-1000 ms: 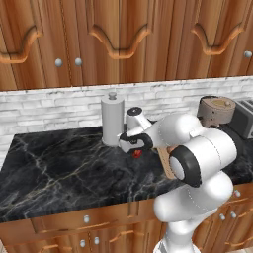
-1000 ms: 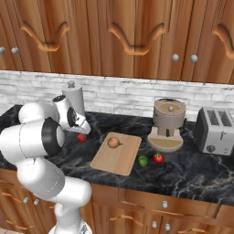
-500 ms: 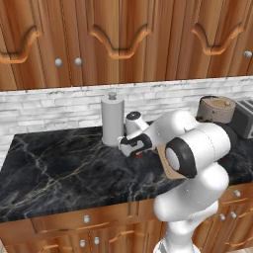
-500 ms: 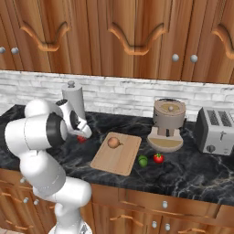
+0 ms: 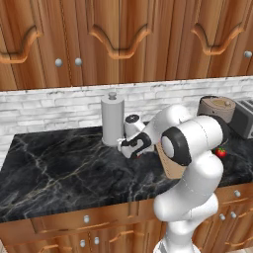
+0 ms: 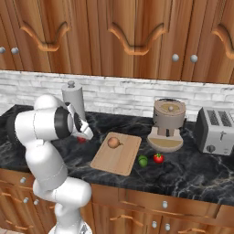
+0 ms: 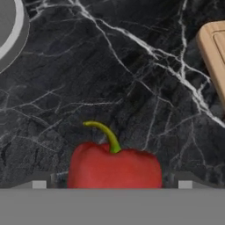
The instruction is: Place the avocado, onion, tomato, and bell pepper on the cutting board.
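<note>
We hold our two-finger gripper (image 7: 112, 184) spread wide, the glossy red bell pepper with its curled green stem (image 7: 114, 165) sitting on the black marble counter (image 7: 132, 79) squarely between the fingertips (nothing gripped).

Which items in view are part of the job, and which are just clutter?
Job items:
cutting board
onion, already on the board
avocado, on the counter by the board
tomato, beside the avocado
bell pepper, between the open gripper fingers

Lying about:
paper towel holder
coffee grinder
toaster
</note>
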Controlling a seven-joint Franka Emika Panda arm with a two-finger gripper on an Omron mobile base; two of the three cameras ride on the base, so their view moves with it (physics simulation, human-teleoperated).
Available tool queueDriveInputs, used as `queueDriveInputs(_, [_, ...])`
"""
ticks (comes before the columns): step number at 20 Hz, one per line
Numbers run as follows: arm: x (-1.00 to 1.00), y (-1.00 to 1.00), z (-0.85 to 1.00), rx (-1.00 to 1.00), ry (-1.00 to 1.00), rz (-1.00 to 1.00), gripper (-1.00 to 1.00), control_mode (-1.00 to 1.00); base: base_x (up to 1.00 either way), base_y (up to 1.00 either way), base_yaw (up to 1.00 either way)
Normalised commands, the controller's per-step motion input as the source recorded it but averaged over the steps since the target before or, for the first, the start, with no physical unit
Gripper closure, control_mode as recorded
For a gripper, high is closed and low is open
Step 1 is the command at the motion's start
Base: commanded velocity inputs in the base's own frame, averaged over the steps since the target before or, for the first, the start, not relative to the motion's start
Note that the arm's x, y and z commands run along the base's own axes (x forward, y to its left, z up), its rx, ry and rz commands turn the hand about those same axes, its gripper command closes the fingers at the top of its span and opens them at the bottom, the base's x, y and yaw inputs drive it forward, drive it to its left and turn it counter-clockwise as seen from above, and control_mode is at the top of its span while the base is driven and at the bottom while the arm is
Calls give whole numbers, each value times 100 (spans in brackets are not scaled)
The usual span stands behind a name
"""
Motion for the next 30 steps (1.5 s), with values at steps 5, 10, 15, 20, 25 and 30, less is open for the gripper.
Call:
queueDriveInputs(5, [1, 0, -22, 0, 3, -1, 100, -100, 0, 0, 0])
queueDriveInputs(10, [0, 0, -13, 0, 5, 0, 100, -100, 0, 0, 0])
queueDriveInputs(15, [-24, -23, 39, 0, 0, 0, 100, -100, 0, 0, 0])
queueDriveInputs(20, [-38, -31, 45, 0, 0, 0, 100, -100, 0, 0, 0])
queueDriveInputs(25, [-20, -50, 47, 0, 1, 0, 100, -100, 0, 0, 0])
queueDriveInputs(30, [-16, -68, 30, 0, -1, 0, 100, -100, 0, 0, 0])
